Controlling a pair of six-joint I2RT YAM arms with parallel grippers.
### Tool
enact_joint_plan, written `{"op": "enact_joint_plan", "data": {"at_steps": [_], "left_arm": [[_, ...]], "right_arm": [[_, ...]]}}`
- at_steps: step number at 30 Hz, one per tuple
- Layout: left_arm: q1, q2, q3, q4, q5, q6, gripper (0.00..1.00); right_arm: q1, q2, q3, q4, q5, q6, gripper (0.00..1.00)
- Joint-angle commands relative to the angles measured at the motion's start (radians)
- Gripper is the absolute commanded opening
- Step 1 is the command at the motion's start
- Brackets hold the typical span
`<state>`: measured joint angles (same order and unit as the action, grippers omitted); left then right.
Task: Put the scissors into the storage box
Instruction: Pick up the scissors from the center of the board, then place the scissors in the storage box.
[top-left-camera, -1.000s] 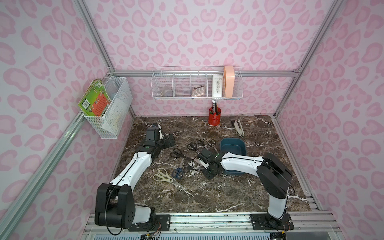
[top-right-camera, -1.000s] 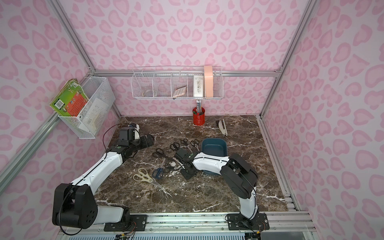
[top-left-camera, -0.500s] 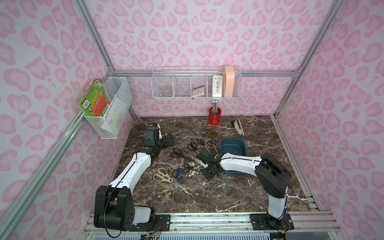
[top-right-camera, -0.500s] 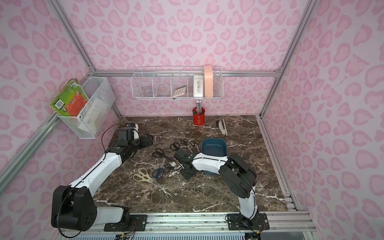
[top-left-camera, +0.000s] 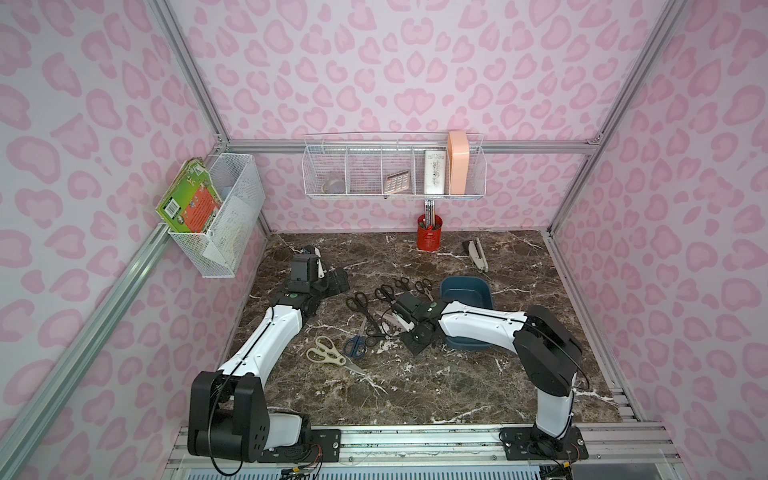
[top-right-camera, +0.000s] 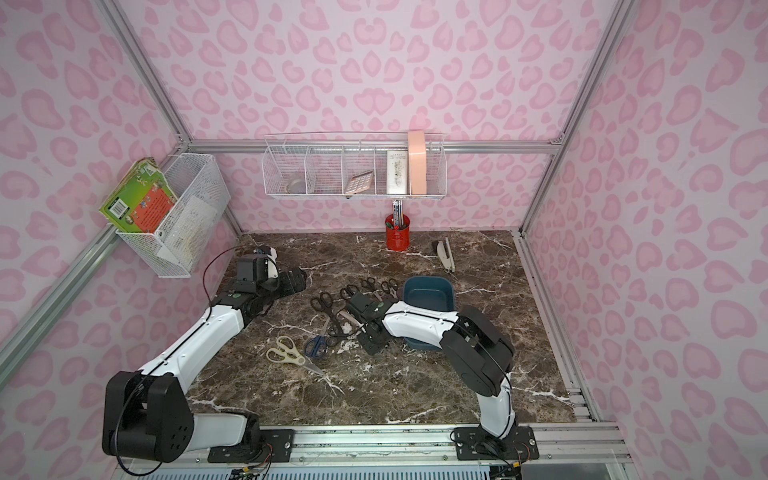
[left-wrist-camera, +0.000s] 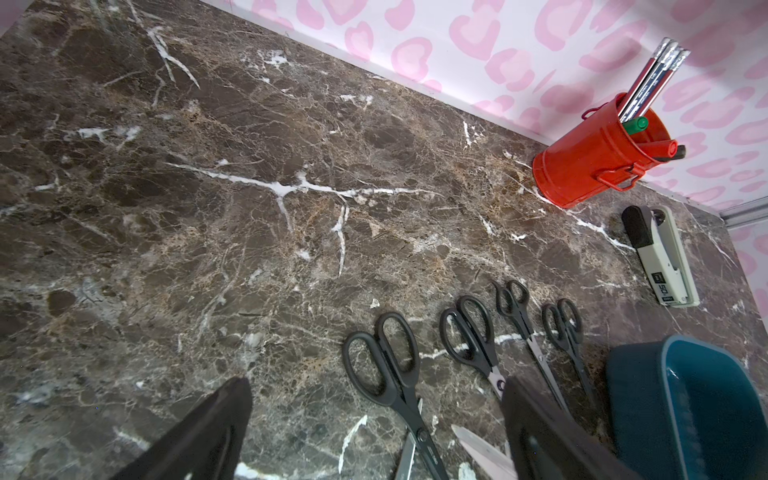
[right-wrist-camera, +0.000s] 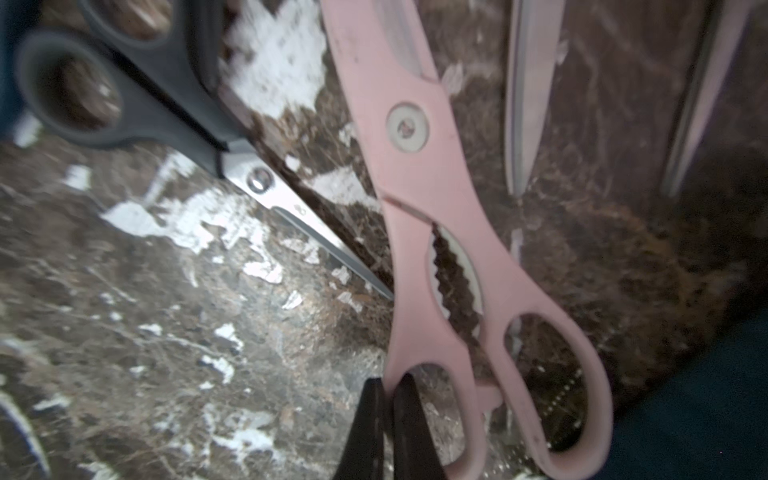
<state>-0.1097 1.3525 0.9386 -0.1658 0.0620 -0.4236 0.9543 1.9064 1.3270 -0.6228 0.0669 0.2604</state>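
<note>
The left arm (top-left-camera: 266, 340) reached from its base at the front edge toward the back left corner, its white forearm sloping low and its wrist turned inward. The left gripper (left-wrist-camera: 374, 382) hung with its two black fingers (left-wrist-camera: 199, 432) spread wide apart. The right arm (top-left-camera: 478, 328) folded at a raised black elbow and ran its white forearm low and leftward toward the middle. The right gripper (right-wrist-camera: 388, 384) pointed down, its fingers (right-wrist-camera: 365, 428) pinched tight on one handle loop of the pink scissors (right-wrist-camera: 415, 174).
</note>
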Motion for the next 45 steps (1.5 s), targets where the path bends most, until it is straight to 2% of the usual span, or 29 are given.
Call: {"op": "enact_joint_plan", "data": {"at_steps": [1,6,11,18,20,25,31,45], "left_arm": [[0.001,-0.008,-0.002,-0.004,-0.01,-0.001,0.99],[0.001,-0.009,-0.003,-0.006,-0.01,-0.001,0.99],[0.001,-0.006,-0.001,-0.007,0.001,0.0,0.99],[-0.002,0.006,-0.01,0.021,0.05,-0.014,0.99],[-0.003,0.011,-0.011,0.025,0.061,-0.02,0.99],[-0.011,0.026,-0.006,0.018,0.07,-0.02,0.99],[-0.015,0.039,0.0,0.012,0.075,-0.02,0.99],[-0.017,0.029,0.002,0.005,0.059,-0.012,0.99]], "right_arm": [[-0.006,-0.024,0.063,-0.039,0.002,0.017,0.0],[-0.018,-0.053,0.155,-0.068,0.015,0.053,0.0],[-0.09,-0.104,0.172,-0.104,0.039,0.1,0.0],[-0.254,-0.286,-0.038,-0.063,0.092,0.158,0.0],[-0.286,-0.321,-0.095,-0.067,0.137,0.196,0.0],[-0.336,-0.386,-0.247,-0.039,0.128,0.237,0.0],[-0.368,-0.414,-0.359,0.034,0.071,0.277,0.0],[-0.38,-0.299,-0.341,0.128,0.016,0.261,0.0]]}}
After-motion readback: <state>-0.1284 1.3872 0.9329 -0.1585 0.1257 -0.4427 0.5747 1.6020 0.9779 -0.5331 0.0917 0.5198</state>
